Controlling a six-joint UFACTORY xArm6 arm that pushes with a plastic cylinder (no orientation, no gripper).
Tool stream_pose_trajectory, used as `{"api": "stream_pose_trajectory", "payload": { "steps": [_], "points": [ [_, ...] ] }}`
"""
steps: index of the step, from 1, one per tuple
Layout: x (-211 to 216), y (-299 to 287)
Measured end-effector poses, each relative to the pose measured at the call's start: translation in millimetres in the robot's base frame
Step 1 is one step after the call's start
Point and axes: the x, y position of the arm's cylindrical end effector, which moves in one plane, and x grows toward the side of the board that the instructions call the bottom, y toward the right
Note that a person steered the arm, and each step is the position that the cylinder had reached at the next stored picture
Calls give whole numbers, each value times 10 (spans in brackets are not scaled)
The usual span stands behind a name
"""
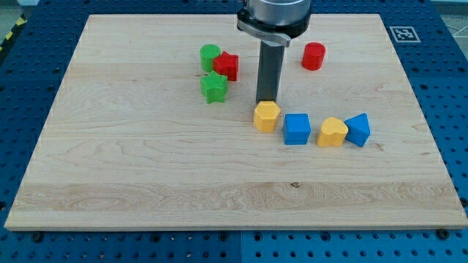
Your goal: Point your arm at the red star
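The red star [227, 66] lies near the view's top centre, touching a green cylinder [210, 55] on its left. A green star [214, 87] sits just below them. My tip [266, 100] is at the end of the dark rod, right of the red star and a little below it, apart from it. The tip stands just above a yellow hexagonal block [267, 115], close to or touching its top edge.
A blue cube [297, 128], a yellow heart [332, 132] and a blue triangular block [358, 129] form a row right of the yellow hexagon. A red cylinder [314, 55] stands at the top right. The wooden board [110, 161] has blue pegboard around it.
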Motion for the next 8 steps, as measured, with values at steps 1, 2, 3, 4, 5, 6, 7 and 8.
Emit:
{"api": "stream_pose_trajectory", "payload": {
  "steps": [1,2,3,4,5,6,7,8],
  "points": [
    [90,-61],
    [97,-162],
    [97,-472],
    [97,-737],
    [97,-809],
    [97,-648],
    [86,-364],
    [12,-155]
  ]
}}
